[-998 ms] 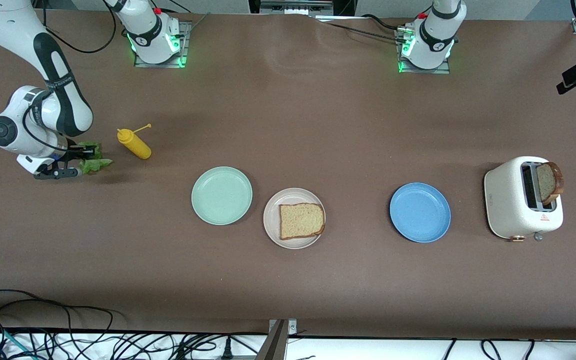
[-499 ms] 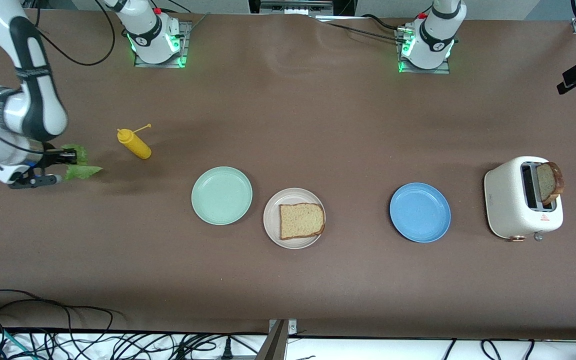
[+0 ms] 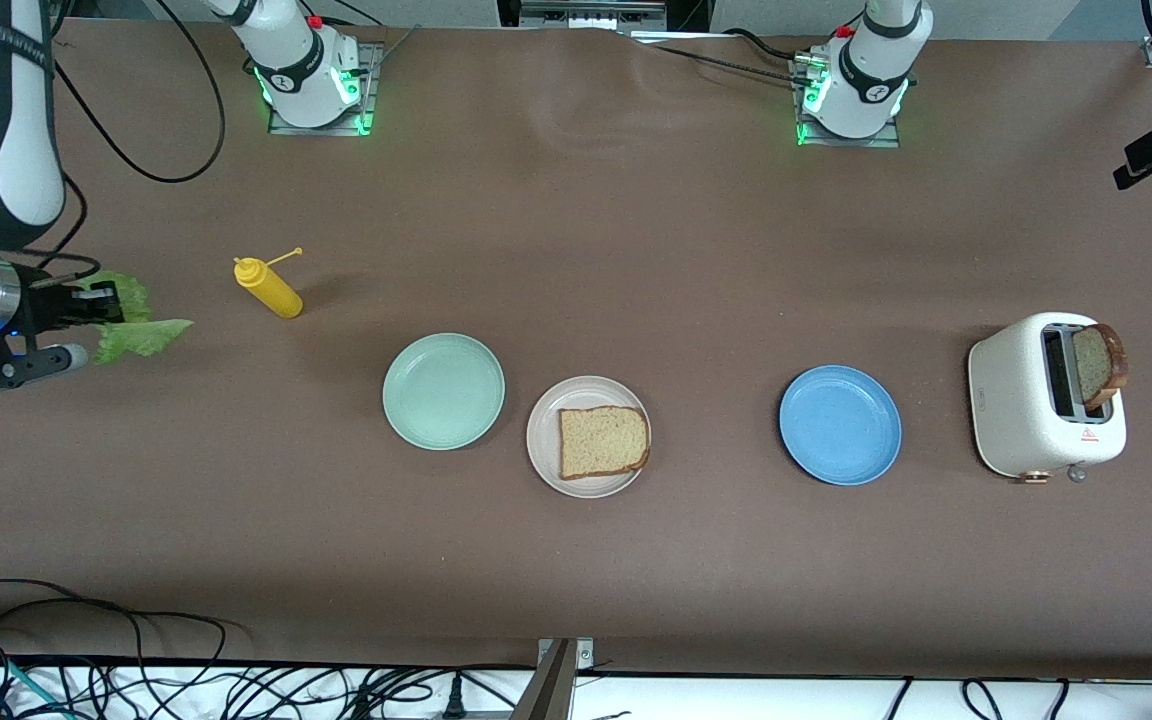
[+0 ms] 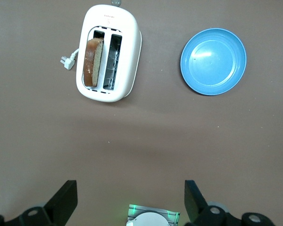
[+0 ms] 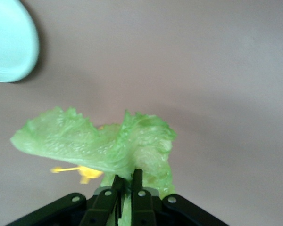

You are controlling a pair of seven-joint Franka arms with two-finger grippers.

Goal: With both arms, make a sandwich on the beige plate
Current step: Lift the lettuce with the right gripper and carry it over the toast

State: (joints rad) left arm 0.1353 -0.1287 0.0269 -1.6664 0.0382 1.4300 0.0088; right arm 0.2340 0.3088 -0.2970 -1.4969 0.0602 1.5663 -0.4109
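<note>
Lettuce leaf (image 3: 133,325), ruffled and green, pinched in our right gripper (image 3: 86,305) above the table's right-arm end, long axis pointing toward the mustard bottle (image 3: 270,287), square wholemeal bread slice (image 3: 603,441) flat on our speckled beige plate (image 3: 544,440), left gripper (image 4: 131,201) spread wide, waiting above the toaster (image 4: 109,53).

Brown tabletop (image 3: 576,250). Ruffled bright-green lettuce leaf (image 3: 131,325) in black right gripper (image 5: 125,186). Yellow squeeze bottle (image 3: 269,287). Mint-green plate (image 3: 443,390); speckled pale-beige plate (image 3: 546,440) under brown wholemeal bread slice (image 3: 603,441), darker crust; blue plate (image 3: 840,425). Cream-white toaster (image 3: 1021,410), second brown slice (image 3: 1099,365) in slot. Black left gripper (image 4: 132,200). Arms glossy white, dark grey joints; green lights at bases.
</note>
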